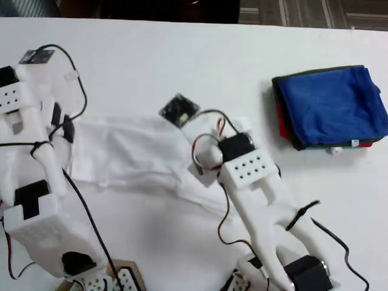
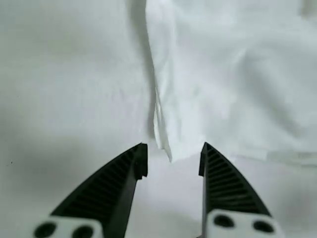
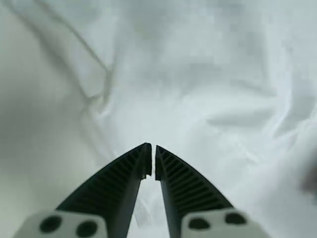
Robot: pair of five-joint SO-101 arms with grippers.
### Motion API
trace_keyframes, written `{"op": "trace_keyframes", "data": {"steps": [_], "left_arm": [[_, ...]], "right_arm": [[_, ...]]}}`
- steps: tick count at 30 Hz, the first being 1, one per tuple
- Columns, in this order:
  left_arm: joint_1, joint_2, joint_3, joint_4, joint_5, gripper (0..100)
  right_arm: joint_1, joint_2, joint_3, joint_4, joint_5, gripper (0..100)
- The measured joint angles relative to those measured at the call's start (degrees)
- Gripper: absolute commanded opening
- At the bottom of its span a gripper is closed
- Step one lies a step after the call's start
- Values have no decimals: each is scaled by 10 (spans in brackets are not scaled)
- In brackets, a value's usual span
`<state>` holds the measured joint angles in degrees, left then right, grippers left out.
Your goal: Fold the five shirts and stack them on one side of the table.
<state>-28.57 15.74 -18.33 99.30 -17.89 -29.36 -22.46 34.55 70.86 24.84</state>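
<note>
Toward left edge of surface point(image 1: 182, 48): left end effector point(image 2: 171, 161) open, jaws apart, w/ a hem corner of the white shirt point(image 2: 223, 74) just ahead of the gap. Mid-surface: white shirt lying spread out & rumpled. Over its right part: right end effector point(image 3: 152, 161) closed, tips together above the cloth. Near right edge: stack of folded shirts point(image 1: 330, 106), blue on top, red & dark underneath.

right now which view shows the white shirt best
The high view: it takes in most of the white shirt, lying across the table. The left wrist view shows one edge of the shirt close up, just ahead of open jaws. The right wrist view shows wrinkled cloth beyond jaws that are almost closed.
</note>
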Motion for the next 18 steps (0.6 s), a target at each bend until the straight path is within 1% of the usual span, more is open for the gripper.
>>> {"op": "trace_keyframes", "data": {"steps": [2, 5, 10, 13, 15, 18], "left_arm": [[26, 10, 27, -7, 4, 188], [55, 39, 95, -61, 4, 188], [55, 93, 180, -181, 4, 188], [53, 115, 188, -218, 3, 188], [51, 127, 187, -224, 3, 188], [51, 134, 187, -224, 3, 188]], "right_arm": [[0, -3, 26, -5, 0, 28], [-5, -4, 46, -4, 4, 28], [-40, -4, 47, 44, 66, 28], [-69, -4, 47, 73, 80, 36], [-92, -4, 60, 81, 84, 87], [-121, -4, 92, 73, 86, 189]]}}
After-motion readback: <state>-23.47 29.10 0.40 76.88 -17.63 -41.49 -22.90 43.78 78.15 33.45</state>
